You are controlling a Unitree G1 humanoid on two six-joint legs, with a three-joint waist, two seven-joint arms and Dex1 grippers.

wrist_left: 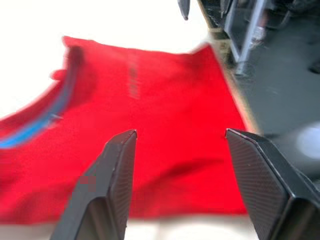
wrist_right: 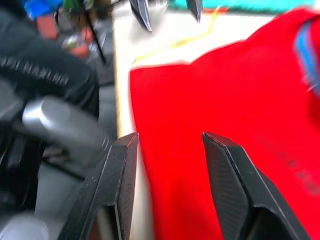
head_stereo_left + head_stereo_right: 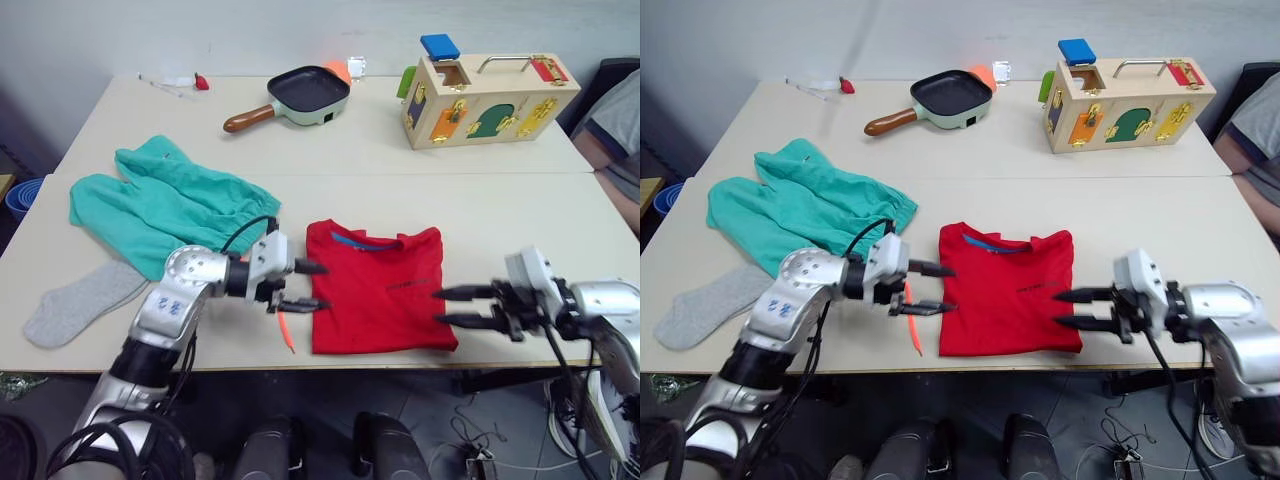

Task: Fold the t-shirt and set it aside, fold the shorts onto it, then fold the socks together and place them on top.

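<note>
Red t-shirt [image 3: 378, 288] folded into a rectangle, left tool [image 3: 312, 286] and right tool [image 3: 447, 306] open, empty.

The t-shirt [image 3: 380, 288] lies right of the shorts [image 3: 165, 205], a sock [image 3: 80, 302] before them.

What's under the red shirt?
The plain red cotton t-shirt lies folded and flat on the pale beige table, which shows all around it. Whatever might sit beneath the cloth is covered, so I can't tell.

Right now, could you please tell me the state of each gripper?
Left gripper: open, empty, at the plain red cotton t-shirt's left edge.
Right gripper: open, empty, at its right edge.
</note>
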